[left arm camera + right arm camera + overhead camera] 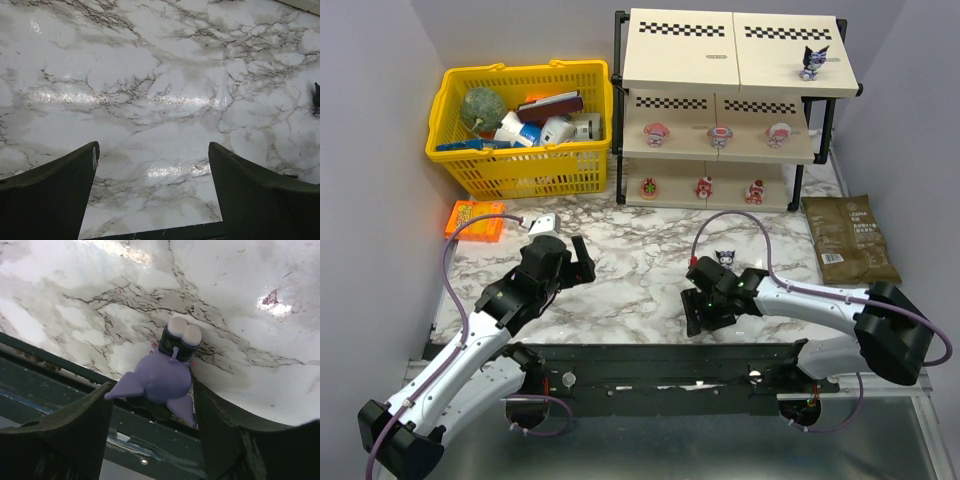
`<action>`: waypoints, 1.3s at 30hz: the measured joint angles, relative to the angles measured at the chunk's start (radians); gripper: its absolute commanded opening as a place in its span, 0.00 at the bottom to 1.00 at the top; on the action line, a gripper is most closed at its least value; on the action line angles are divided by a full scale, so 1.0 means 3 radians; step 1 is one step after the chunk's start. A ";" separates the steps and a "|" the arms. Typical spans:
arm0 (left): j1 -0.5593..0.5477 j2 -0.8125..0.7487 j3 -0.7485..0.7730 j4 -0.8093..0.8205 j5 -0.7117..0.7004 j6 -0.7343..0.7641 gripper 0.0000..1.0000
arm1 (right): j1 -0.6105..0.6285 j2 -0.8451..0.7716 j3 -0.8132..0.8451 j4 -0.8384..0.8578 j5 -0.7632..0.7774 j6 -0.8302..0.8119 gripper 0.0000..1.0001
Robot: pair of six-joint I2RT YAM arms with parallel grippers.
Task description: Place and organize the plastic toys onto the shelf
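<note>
The right arm stretches low from its base leftward along the counter's [640,240] near edge. The right gripper [150,390] points toward that edge, closing on a purple figurine [161,381] that sits between its fingers, not yet gripped. The left arm is folded over the counter's left half, and the left gripper [152,150] has its jaws spread wide above the marble, holding nothing. The shelf [735,45] stands at the far edge, right of centre.
</note>
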 measured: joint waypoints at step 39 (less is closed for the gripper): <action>0.0000 0.0231 0.0025 0.0247 0.0034 0.0239 0.99 | -0.0998 0.1053 0.5501 -0.1844 0.1005 -0.1345 0.04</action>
